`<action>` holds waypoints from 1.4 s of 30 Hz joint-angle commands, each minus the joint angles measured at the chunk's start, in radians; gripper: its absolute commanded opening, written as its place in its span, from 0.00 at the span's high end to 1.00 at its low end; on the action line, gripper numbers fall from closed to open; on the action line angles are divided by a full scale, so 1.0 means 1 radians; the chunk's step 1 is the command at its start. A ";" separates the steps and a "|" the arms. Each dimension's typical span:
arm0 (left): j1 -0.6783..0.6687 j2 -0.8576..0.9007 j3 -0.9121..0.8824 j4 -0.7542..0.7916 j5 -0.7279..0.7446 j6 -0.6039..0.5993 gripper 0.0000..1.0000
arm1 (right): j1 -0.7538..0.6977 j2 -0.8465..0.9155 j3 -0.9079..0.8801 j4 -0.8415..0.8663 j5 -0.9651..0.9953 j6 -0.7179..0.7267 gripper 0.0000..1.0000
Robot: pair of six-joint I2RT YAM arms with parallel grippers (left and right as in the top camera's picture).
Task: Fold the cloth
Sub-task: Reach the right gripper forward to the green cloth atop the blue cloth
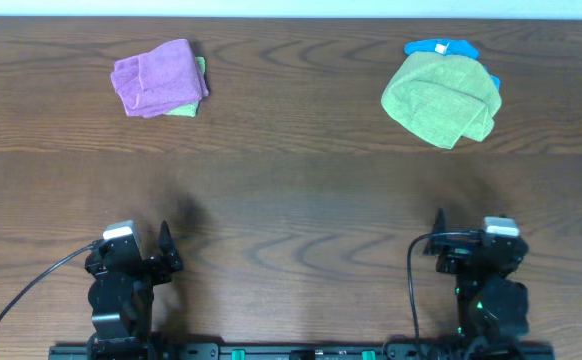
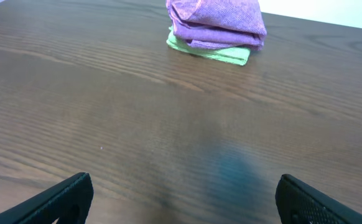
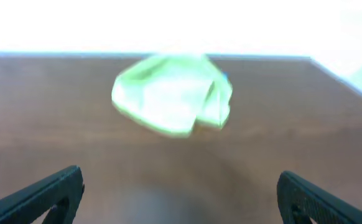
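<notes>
- Overhead: the cloth (image 1: pixel 441 98) lies in a loose crumpled mound near the table's (image 1: pixel 291 190) far right corner. Its far edge rests on a blue cloth (image 1: pixel 439 47) — a grab there could drag the blue one along.
- Overhead: the left gripper (image 1: pixel 166 248) and right gripper (image 1: pixel 439 232) sit at the near edge, well apart from the cloth, holding nothing.
- Overhead: a purple cloth (image 1: pixel 156 75) sits near the far left corner on a second green piece (image 1: pixel 185 108) — an easy mix-up for the left gripper.
- Left wrist: the jaws are spread wide over bare wood. Only the purple pile shows ahead, not the cloth.
- Right wrist: the jaws are wide apart, with the cloth ahead toward the far edge, blurred and washed out.
- Right wrist: the cloth looks soft and bunched, one flap doubled over at its right. No corner shows clearly, so a pinch may catch two layers and fold it crooked.
</notes>
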 commanded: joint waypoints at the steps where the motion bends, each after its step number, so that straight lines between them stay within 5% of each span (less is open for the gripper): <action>1: -0.003 -0.008 -0.019 0.003 -0.014 -0.011 0.05 | -0.008 -0.008 0.000 0.067 0.026 -0.011 0.01; 8: -0.003 -0.008 -0.019 0.003 -0.013 -0.011 0.05 | -0.008 -0.008 -0.001 0.167 -0.012 0.135 0.01; 23: -0.003 -0.008 -0.019 0.003 -0.014 -0.011 0.05 | -0.009 0.040 -0.001 0.210 -0.141 0.141 0.01; 31: -0.003 -0.008 -0.019 0.003 -0.014 -0.011 0.05 | -0.055 0.602 0.134 0.503 -0.150 0.146 0.01; 37: -0.003 -0.008 -0.019 0.003 -0.014 -0.011 0.05 | -0.109 1.161 0.555 0.394 -0.226 0.056 0.01; 42: -0.003 -0.008 -0.019 0.003 -0.014 -0.011 0.05 | -0.164 1.431 0.821 0.228 -0.248 -0.005 0.01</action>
